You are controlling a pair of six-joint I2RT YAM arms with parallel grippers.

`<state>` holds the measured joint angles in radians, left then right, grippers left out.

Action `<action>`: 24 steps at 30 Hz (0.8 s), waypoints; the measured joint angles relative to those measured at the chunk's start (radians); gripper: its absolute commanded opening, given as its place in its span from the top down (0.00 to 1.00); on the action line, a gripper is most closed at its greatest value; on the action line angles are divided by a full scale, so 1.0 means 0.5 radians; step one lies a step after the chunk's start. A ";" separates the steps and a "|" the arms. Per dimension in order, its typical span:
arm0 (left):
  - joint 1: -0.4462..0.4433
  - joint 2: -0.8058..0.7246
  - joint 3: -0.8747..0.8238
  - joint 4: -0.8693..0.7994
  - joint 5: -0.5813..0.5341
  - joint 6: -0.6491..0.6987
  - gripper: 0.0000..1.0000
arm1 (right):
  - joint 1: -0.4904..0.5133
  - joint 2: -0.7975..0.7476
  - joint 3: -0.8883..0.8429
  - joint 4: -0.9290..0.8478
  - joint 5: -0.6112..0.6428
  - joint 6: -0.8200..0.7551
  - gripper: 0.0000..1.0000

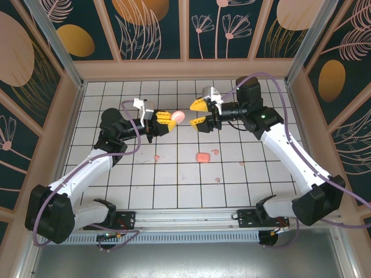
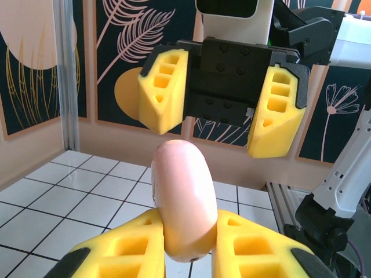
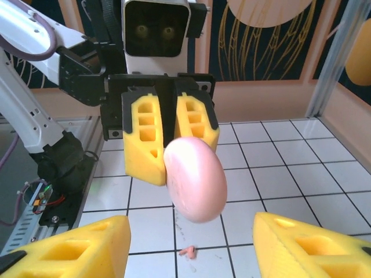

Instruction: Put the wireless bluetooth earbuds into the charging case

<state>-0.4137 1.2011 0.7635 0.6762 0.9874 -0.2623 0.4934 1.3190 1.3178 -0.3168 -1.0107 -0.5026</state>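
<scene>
Above the middle of the tiled floor [image 1: 174, 185], the left gripper [image 1: 170, 120] is pinching a round pink disc [image 1: 178, 116], which stands on edge; the right gripper [image 1: 197, 114] faces it, jaws spread, close to the disc but apart; the earbuds [image 1: 218, 180] lie scattered on tiles nearer the bases, around a pink rounded block [image 1: 203, 157].

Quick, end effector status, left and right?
Left end effector: closed on the round pink disc.
Right end effector: open, holding nothing.
</scene>
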 measured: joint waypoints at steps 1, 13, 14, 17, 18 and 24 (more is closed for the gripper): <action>-0.001 0.000 0.001 0.000 0.001 0.000 0.82 | 0.010 0.017 0.027 -0.014 -0.012 -0.021 0.42; -0.022 0.000 0.008 0.000 0.008 0.000 0.82 | 0.063 0.185 0.211 -0.188 -0.093 -0.171 0.47; -0.022 0.001 0.011 0.000 0.008 0.000 0.82 | 0.066 0.195 0.216 -0.208 -0.096 -0.184 0.48; -0.023 0.001 0.021 0.000 0.008 0.000 0.82 | 0.076 0.214 0.219 -0.240 -0.118 -0.198 0.49; -0.024 0.001 0.024 0.000 0.009 0.000 0.82 | 0.077 0.218 0.219 -0.246 -0.124 -0.204 0.50; -0.030 0.001 0.033 0.000 0.021 0.000 0.82 | 0.078 0.241 0.224 -0.269 -0.146 -0.209 0.58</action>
<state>-0.4286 1.2015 0.7799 0.6762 0.9981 -0.2623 0.5323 1.4395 1.4300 -0.4515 -1.0836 -0.6071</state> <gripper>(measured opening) 0.181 0.447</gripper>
